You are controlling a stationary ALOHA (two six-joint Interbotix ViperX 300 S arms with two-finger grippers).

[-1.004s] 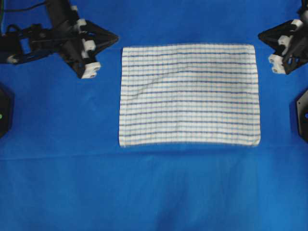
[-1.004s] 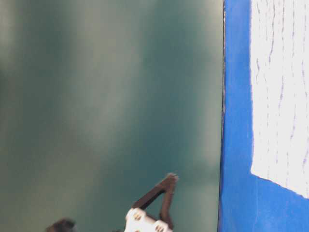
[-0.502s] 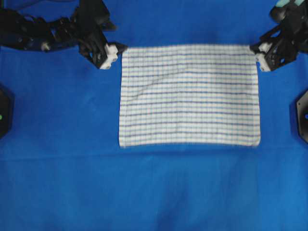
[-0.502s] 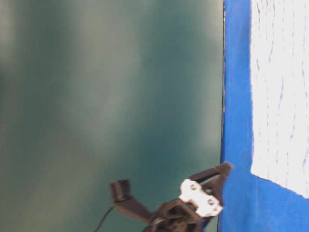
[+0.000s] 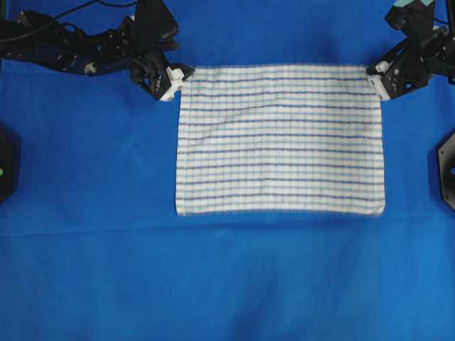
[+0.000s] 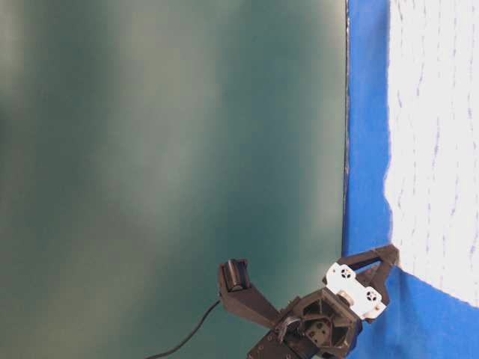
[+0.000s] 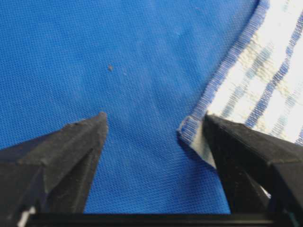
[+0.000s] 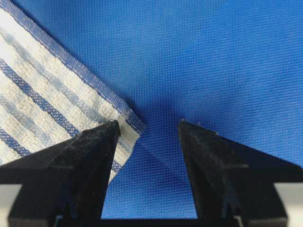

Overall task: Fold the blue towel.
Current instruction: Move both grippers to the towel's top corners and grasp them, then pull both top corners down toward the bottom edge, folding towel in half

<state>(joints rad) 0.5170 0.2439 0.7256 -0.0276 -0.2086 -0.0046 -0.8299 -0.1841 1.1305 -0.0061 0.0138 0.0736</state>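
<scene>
At the worktop's (image 5: pixel 85 270) far edge, the towel (image 5: pixel 280 140) lies flat (unfolded); the left tool (image 5: pixel 173 79) and right tool (image 5: pixel 377 82) are set, jaws apart, at its far corners.

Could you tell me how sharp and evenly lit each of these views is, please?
Overhead view: soft but even light, the blue-striped towel readable. Table-level view: rotated, towel overexposed to near-white, background a blurred green. Left wrist view: tablecloth weave crisp, left gripper fingers dark, slightly soft. Right wrist view: weave sharp, shadow pooled on the cloth around the right gripper.
</scene>
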